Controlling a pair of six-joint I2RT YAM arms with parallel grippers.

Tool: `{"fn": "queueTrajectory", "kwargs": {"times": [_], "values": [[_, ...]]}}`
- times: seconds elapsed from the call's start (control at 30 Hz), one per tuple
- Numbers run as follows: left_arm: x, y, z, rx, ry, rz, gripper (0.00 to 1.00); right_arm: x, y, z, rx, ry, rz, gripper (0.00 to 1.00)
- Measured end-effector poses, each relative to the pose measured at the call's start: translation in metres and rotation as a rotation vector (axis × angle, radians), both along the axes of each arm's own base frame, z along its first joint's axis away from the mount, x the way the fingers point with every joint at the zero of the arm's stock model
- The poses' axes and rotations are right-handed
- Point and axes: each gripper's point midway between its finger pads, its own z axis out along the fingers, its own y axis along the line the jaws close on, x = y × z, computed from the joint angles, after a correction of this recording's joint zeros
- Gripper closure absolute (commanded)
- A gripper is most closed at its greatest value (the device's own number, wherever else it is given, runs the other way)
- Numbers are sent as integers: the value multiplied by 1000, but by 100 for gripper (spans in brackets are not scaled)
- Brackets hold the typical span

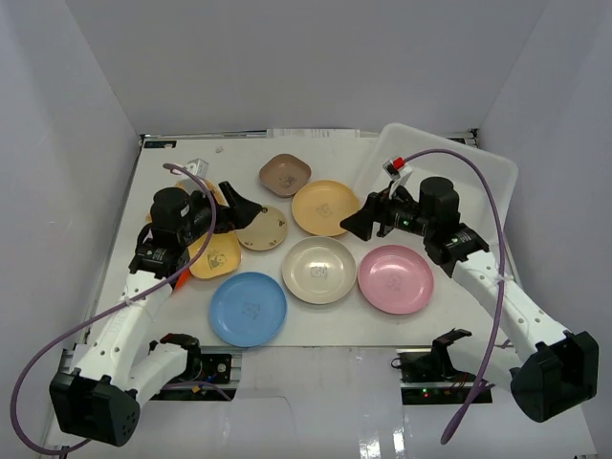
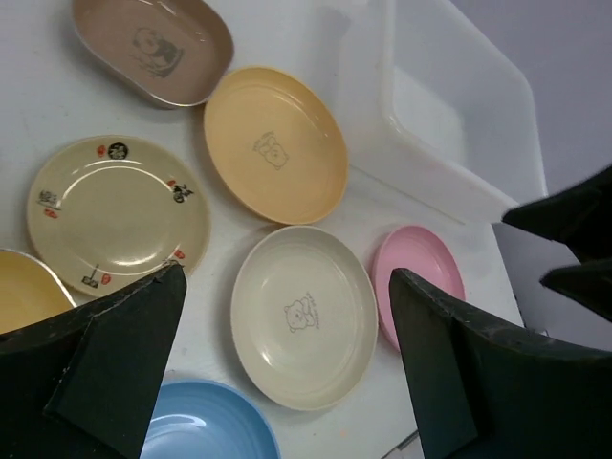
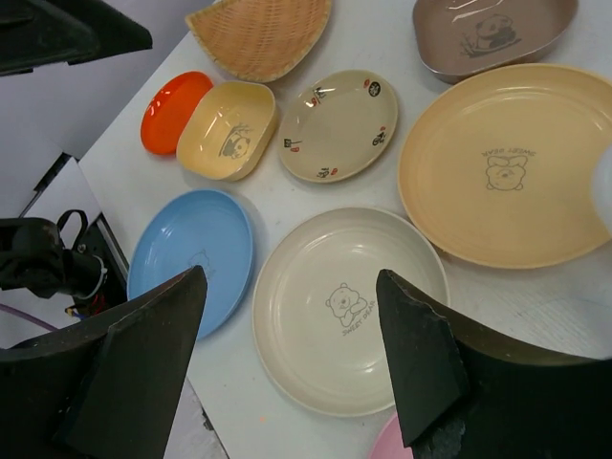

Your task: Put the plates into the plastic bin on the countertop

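Observation:
Several plates lie on the white countertop (image 1: 325,330): a cream plate (image 1: 318,270), a pink plate (image 1: 395,278), a blue plate (image 1: 248,308), an orange-yellow plate (image 1: 325,207) and a beige patterned plate (image 1: 263,229). The white translucent plastic bin (image 1: 492,164) stands at the back right and holds no plate. My left gripper (image 1: 251,208) is open and empty, hovering above the patterned plate. My right gripper (image 1: 356,225) is open and empty, above the gap between the orange-yellow and pink plates. Both wrist views look down on the cream plate (image 2: 304,316) (image 3: 349,306) between open jaws.
A brown squarish dish (image 1: 285,173) sits at the back centre. A yellow dish (image 1: 214,255), an orange dish (image 3: 174,110) and a wicker basket (image 3: 258,33) lie under and beside the left arm. White walls enclose the table.

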Motion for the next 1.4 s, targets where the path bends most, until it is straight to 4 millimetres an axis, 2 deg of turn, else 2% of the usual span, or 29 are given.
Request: {"fn": "queueTrajectory", "kwargs": {"times": [0.1,0.33,0.4,0.5,0.6,0.67,0.7,0.73,0.8,0.87,1.1,1.23,1.27,1.3,1.37,1.4], "values": [[14,17,-11,44,55,119,2,-6,4,-1,-12,-9,17,22],[50,82,-78,223,303,501,2,-15,5,4,-8,-27,29,23],[55,104,-100,240,381,583,2,-17,5,4,-7,-30,32,23],[59,146,-122,185,456,704,2,-21,4,0,-9,-25,35,23],[54,194,-133,119,488,846,2,-26,2,-9,-14,-12,37,24],[52,216,-134,89,496,913,5,-29,3,-16,-20,4,43,24],[54,220,-134,82,491,926,6,-29,3,-18,-21,10,45,24],[56,223,-135,71,491,936,14,-30,4,-19,-22,15,51,24],[62,228,-141,49,502,952,23,-30,7,-20,-21,17,62,24],[69,231,-152,37,516,961,27,-31,11,-22,-20,19,76,25],[88,245,-198,5,620,1004,25,-35,18,-27,-29,29,106,25],[90,250,-209,-12,637,1025,28,-36,18,-29,-39,26,112,25],[92,251,-210,-18,631,1030,33,-36,18,-30,-42,27,114,25],[94,253,-211,-23,625,1034,48,-36,18,-30,-44,29,114,25],[99,255,-215,-31,621,1037,65,-37,18,-33,-51,37,117,25],[100,256,-218,-33,622,1039,83,-37,18,-34,-53,40,119,25]]}}
